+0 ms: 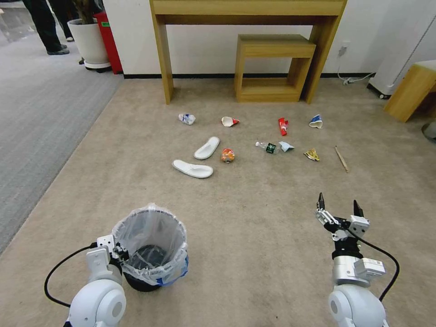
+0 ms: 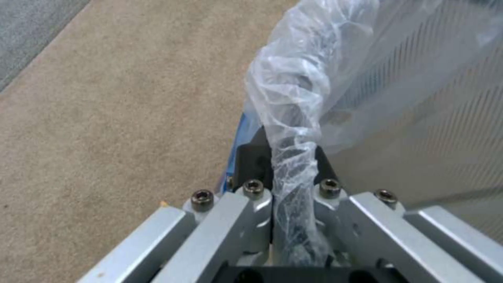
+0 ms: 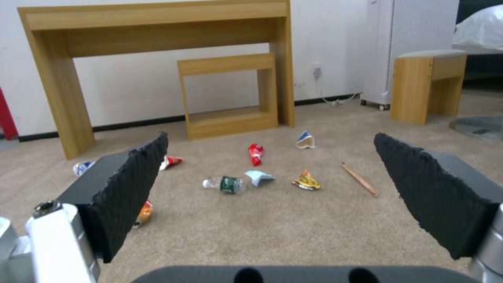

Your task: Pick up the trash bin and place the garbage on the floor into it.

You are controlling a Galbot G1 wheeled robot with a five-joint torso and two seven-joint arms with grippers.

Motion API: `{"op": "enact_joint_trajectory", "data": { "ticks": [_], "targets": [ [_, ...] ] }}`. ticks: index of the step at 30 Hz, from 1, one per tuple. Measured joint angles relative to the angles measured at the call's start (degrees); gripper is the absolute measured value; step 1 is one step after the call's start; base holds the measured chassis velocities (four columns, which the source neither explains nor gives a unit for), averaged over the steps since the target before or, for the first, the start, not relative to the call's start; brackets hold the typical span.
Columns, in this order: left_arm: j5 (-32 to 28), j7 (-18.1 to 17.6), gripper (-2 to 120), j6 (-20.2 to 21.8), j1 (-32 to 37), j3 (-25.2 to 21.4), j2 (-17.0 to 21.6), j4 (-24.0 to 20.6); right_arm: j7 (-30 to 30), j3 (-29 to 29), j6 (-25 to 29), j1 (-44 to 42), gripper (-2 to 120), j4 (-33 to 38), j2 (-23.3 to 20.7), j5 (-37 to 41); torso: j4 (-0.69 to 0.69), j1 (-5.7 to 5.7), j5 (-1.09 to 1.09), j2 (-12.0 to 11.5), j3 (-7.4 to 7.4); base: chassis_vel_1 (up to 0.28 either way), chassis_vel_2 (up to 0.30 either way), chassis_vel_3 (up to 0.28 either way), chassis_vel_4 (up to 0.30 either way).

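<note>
Your left gripper has its jaws clamped on the bagged rim of the trash bin, pinching the crinkled liner so bin and bag hold together for carrying; the bin sits low at your left on the floor. Your right gripper hangs with its jaws wide apart, free and facing the garbage, likely ready to pick. The litter lies well ahead, near the wooden console: slippers, a small bottle, a red wrapper, crushed cups, a stick. You can read no label.
</note>
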Motion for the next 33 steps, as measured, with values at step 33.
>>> {"op": "enact_joint_trajectory", "data": {
  "ticks": [33],
  "targets": [
    [-4.97, -0.33, 1, 0.55, -1.01, -6.02, -7.22, -6.16, 0.26, 0.82, -0.18, -0.71, 100, 0.64, -0.78, -0.98, 0.0, 0.0, 0.01, 0.01, 0.0, 0.0, 0.0, 0.0, 0.0]
  ]
}}
